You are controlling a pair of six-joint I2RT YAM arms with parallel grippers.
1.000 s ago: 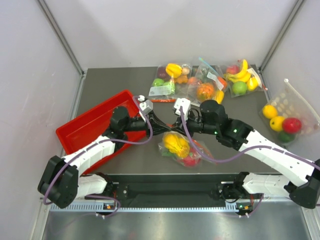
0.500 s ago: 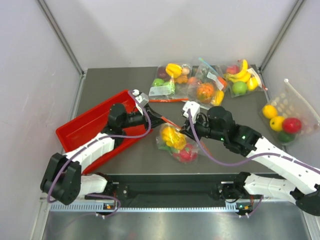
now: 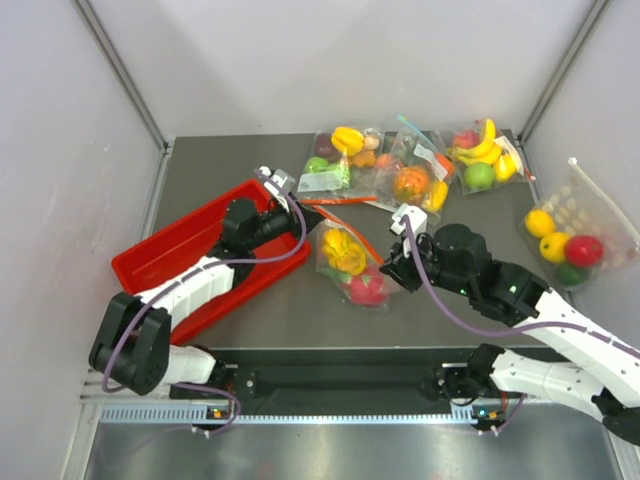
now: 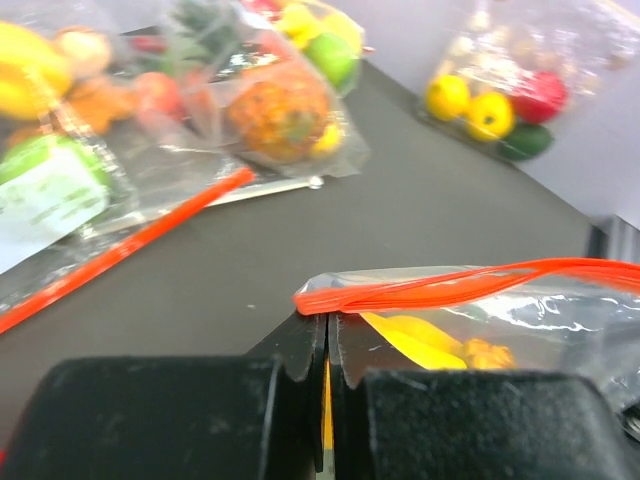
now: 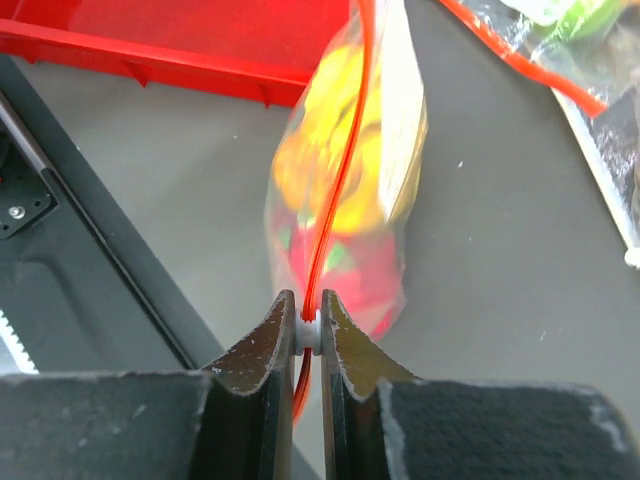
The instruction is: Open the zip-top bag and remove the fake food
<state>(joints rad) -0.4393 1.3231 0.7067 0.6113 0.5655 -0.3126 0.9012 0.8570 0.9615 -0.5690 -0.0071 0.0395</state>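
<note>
The zip-top bag (image 3: 350, 265) hangs between my two grippers over the middle of the table, its red-orange zip strip (image 3: 350, 230) stretched taut. My left gripper (image 3: 305, 212) is shut on the strip's end (image 4: 325, 300). My right gripper (image 3: 388, 270) is shut on the white slider (image 5: 312, 330) at the strip's other end. The fake food is still inside the bag: a yellow banana (image 4: 415, 338), a yellow-orange fruit (image 3: 342, 250) and a pink-red dragon fruit (image 5: 350, 270).
A red tray (image 3: 170, 262) lies on the left, under my left arm. Three more clear bags of fruit (image 3: 345, 158) (image 3: 412, 178) (image 3: 482, 155) sit along the back. A dotted pouch (image 3: 572, 232) with fruit lies at the far right.
My right gripper has drawn the slider to the right and nearer, away from the left gripper. The left gripper moved back and left. The strip stretched out and the bag shifted back.
</note>
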